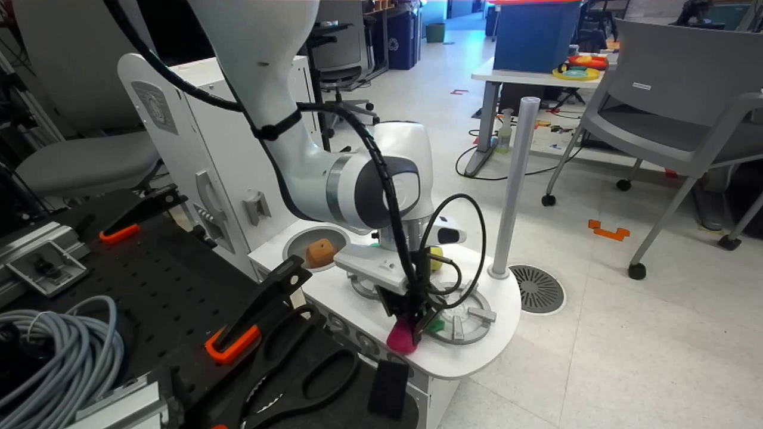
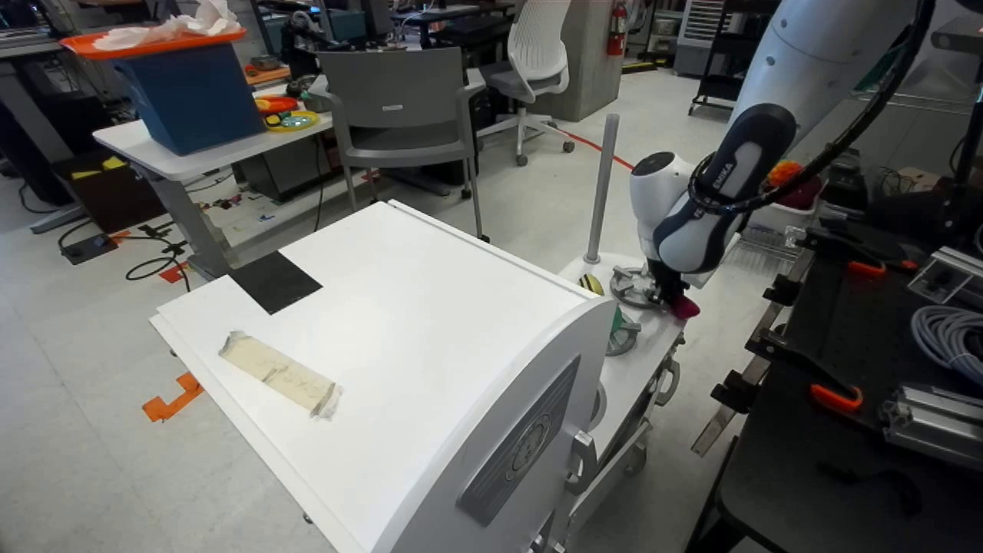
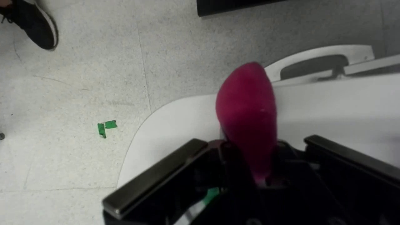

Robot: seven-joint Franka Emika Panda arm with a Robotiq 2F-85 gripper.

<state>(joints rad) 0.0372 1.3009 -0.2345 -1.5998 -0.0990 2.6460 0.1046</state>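
Observation:
A magenta rounded object [image 3: 250,103], narrowing toward its held end, is caught between the fingers of my gripper [image 3: 253,148] in the wrist view. Its wider end sticks out past the fingertips, and its narrow end is partly hidden among the dark fingers. In an exterior view my gripper [image 1: 408,322] points down near the front edge of a white toy-kitchen counter [image 1: 459,364]. The magenta object [image 2: 684,307] shows below the fingers in both exterior views; whether it touches the counter I cannot tell. A green thing [image 1: 436,326] lies close behind the gripper, mostly hidden.
A brown block [image 1: 320,253] sits in the round grey basin [image 1: 291,247]. Near a grey burner [image 2: 636,286] are a yellow object [image 2: 590,283] and a grey upright post [image 1: 517,185]. Alongside stands a black table [image 1: 179,298] with orange-tipped clamps [image 1: 233,345], scissors and coiled cable [image 1: 89,351].

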